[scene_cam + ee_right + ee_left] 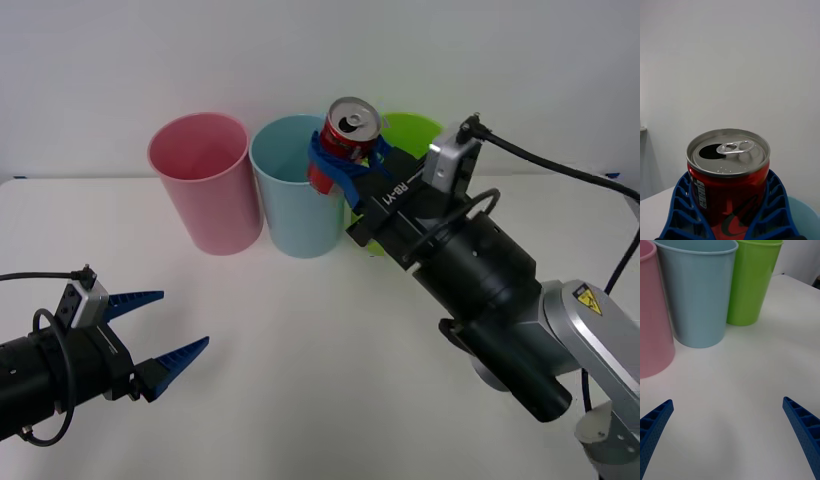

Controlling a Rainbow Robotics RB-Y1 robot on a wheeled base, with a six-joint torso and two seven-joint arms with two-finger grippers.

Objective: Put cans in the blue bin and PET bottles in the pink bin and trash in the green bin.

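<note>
A small red can (349,138) with a silver top and pull tab (735,147) is held up in the air, with my right gripper (335,160) shut on it. It hangs over the right rim of the blue bin (295,200), whose rim (805,212) shows just beyond the can in the right wrist view. The pink bin (205,180) stands to the left of the blue one, and the green bin (415,128) is partly hidden behind my right arm. My left gripper (160,330) hovers open low over the table at the front left, with nothing in it.
The three bins stand in a row at the back of the white table (300,350), seen closer as pink (651,315), blue (698,292) and green (750,281). A white wall rises behind them.
</note>
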